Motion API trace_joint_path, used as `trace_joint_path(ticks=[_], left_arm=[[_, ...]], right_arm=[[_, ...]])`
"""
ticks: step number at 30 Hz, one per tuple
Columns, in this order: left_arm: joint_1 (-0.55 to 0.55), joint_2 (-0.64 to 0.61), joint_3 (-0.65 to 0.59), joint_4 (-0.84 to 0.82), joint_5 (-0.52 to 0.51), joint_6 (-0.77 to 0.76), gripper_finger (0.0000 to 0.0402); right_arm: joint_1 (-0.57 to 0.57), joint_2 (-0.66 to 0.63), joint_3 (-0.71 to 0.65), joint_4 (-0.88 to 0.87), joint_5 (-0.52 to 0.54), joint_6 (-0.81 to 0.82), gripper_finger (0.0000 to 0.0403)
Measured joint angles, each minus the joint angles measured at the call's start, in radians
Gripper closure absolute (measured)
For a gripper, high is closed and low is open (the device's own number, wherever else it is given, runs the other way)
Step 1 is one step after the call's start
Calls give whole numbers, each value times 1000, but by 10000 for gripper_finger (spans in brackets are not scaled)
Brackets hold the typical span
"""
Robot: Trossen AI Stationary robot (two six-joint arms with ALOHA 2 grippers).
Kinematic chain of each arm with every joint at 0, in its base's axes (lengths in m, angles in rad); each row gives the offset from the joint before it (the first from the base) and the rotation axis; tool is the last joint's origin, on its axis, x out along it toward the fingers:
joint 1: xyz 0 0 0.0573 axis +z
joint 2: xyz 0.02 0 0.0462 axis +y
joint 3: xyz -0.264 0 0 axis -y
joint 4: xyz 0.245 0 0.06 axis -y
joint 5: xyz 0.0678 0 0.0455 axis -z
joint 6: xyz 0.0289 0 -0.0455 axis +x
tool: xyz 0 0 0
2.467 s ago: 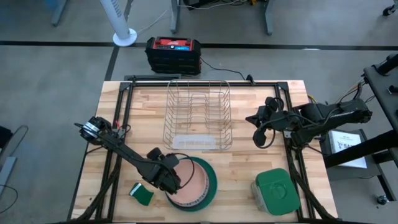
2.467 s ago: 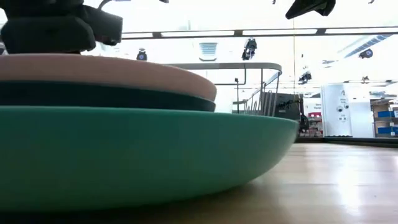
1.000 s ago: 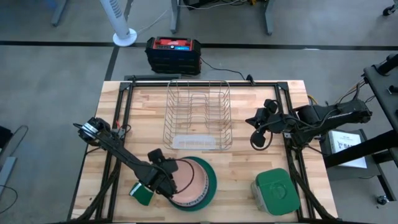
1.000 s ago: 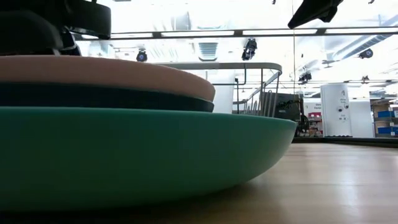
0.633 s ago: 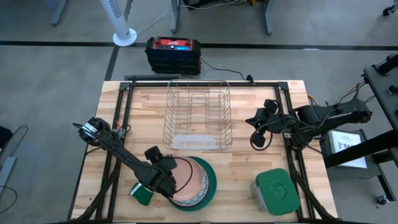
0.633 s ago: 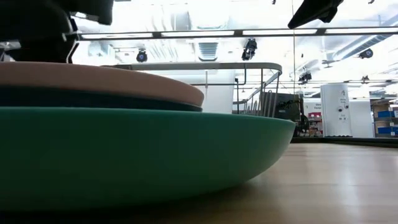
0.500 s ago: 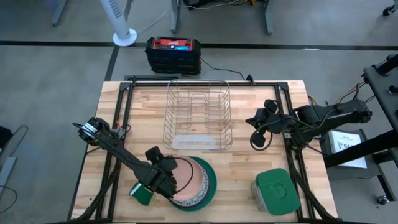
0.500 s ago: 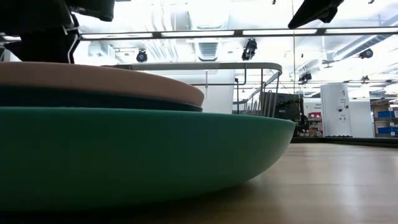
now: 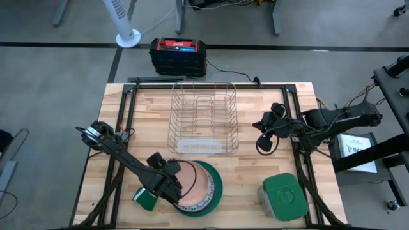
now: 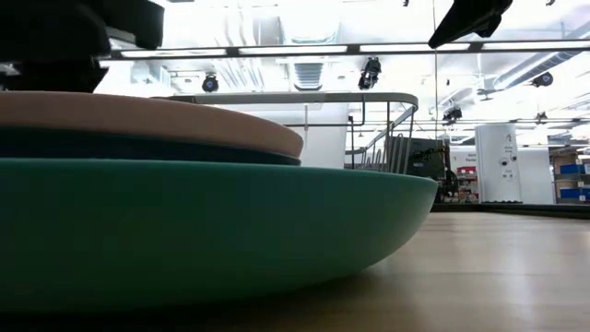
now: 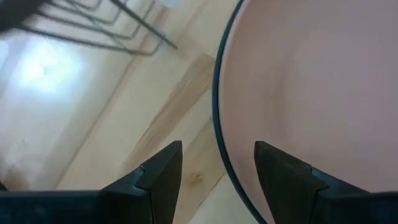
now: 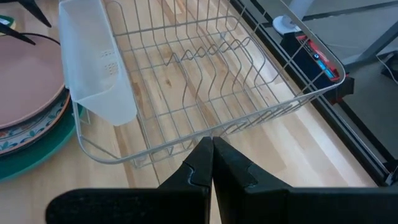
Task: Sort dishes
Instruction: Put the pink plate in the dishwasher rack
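High view: four plates sit stacked at the near edge of the table [image 9: 300,121], left of centre. The salmon-pink plate [image 9: 195,185] lies on top, with the ornamented white plate [image 9: 199,206] and the bright teal-green plate [image 9: 217,182] showing under it. The left gripper [image 9: 167,186] is at the stack's left rim, a green sponge [image 9: 147,199] just beside it. The wire dish rack [image 9: 203,118] stands beyond the stack, toward the far side. The right gripper [image 9: 263,144] hangs right of the rack, well apart from the plates; the left arm is plainly nearer.

Low view: the dark teal plate [image 10: 138,144] shows between pink and green, hidden from above.

Left wrist view: the fingers [image 11: 163,171] stand parted, one either side of the pink plate's rim, not yet pinched.

Right wrist view: fingers pressed together, holding nothing, facing the rack.

Judgement: closing on that rim is the next move.
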Motion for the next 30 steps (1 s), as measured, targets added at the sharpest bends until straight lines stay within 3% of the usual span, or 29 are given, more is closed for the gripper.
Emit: trace_joint_path(ticks=[15, 30], left_arm=[[0, 31, 37, -194, -5, -85, 217], [-1, 30, 158, -181, -27, 26, 346]], right_arm=[[0, 0, 0, 3, 0, 13, 403], [0, 0, 0, 4, 0, 15, 403]])
